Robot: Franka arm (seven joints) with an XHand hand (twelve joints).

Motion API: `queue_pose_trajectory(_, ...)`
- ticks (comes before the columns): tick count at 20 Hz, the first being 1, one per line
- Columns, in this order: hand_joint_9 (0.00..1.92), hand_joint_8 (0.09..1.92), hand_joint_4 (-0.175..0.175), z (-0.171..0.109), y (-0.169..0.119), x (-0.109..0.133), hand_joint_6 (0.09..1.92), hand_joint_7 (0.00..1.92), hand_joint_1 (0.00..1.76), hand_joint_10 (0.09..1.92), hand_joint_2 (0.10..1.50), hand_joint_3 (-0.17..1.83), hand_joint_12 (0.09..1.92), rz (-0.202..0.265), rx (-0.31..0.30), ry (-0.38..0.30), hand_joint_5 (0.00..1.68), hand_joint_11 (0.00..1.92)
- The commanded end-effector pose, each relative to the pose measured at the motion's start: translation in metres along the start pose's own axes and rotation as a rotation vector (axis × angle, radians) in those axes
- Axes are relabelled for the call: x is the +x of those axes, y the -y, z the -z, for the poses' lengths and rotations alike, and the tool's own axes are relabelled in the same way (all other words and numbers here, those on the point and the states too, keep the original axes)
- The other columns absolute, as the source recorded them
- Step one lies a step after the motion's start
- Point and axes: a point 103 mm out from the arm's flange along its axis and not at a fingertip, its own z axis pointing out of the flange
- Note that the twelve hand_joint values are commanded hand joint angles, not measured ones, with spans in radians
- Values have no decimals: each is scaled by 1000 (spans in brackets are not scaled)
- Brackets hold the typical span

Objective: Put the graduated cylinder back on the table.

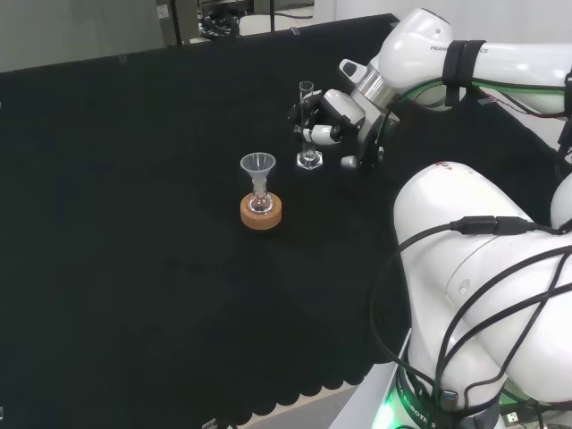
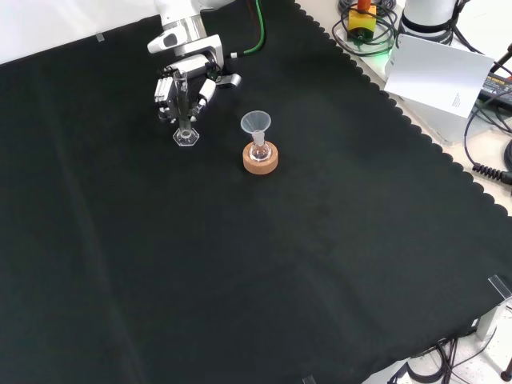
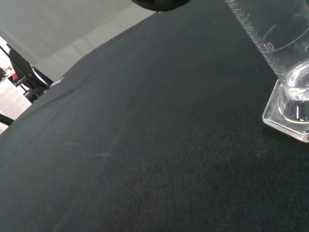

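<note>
The clear graduated cylinder (image 1: 307,125) stands upright with its hexagonal foot on the black cloth (image 1: 134,223), behind and to the right of the funnel in the head view. My hand (image 1: 332,116) is beside it, its fingers curled round the tube's middle from both sides. In the front view the cylinder (image 2: 184,112) rises between the fingers (image 2: 166,86) and the thumb of the hand (image 2: 192,68). The wrist view shows the cylinder's foot (image 3: 289,108) flat on the cloth, with its scale marks close up.
A clear funnel (image 1: 258,168) sits in a small flask on a cork ring (image 1: 261,213), a short way left of the cylinder in the head view. In the front view the cork ring (image 2: 261,158) lies right of the cylinder. The arm's white links (image 1: 483,268) stand at the right.
</note>
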Motion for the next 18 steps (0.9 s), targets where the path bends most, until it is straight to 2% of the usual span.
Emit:
queue_pose_trajectory(1,1193,502,-21,2,-3,1,621,816,1044,87,1141,-158,1092,-24,21,2,874,822)
queue_pose_trajectory(10,1124,501,-21,9,-8,-7,612,749,977,87,1104,-175,1150,-67,15,-50,792,733)
queue_pose_trajectory(18,1091,508,-25,15,-10,-12,599,711,926,87,1063,-175,1177,-77,13,-81,719,689)
